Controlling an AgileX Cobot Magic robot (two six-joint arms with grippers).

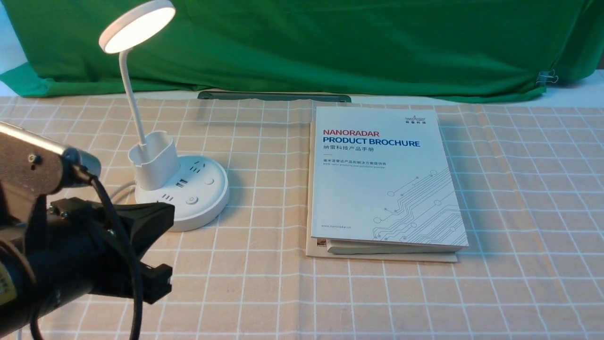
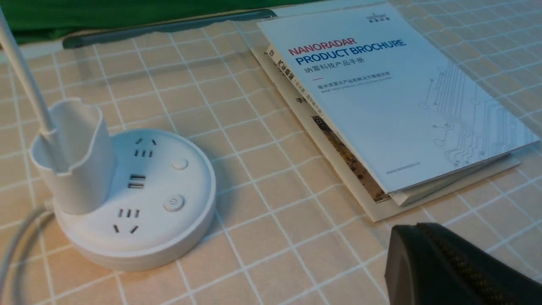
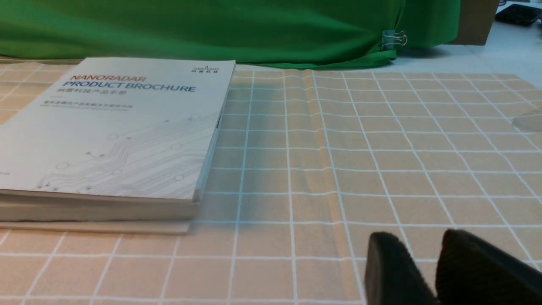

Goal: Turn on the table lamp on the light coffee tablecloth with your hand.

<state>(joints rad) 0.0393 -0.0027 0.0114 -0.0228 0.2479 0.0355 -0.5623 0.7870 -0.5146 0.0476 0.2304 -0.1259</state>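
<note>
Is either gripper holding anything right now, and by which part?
Nothing is held. The left gripper is shut and empty near the table lamp; the right gripper grips nothing.

— Left side: thick matte-black arm (image 1: pixel 56 278), silver-grey metal camera mount (image 1: pixel 28 165) with one dark screw (image 1: pixel 32 159), thin black cable (image 1: pixel 107 200) plugged into it.
— Also a black two-fingered left gripper (image 1: pixel 167 250), with a ribbed pad (image 2: pixel 457 258) along one finger. Black right gripper (image 3: pixel 432 271), felt-like at the tips.
</note>
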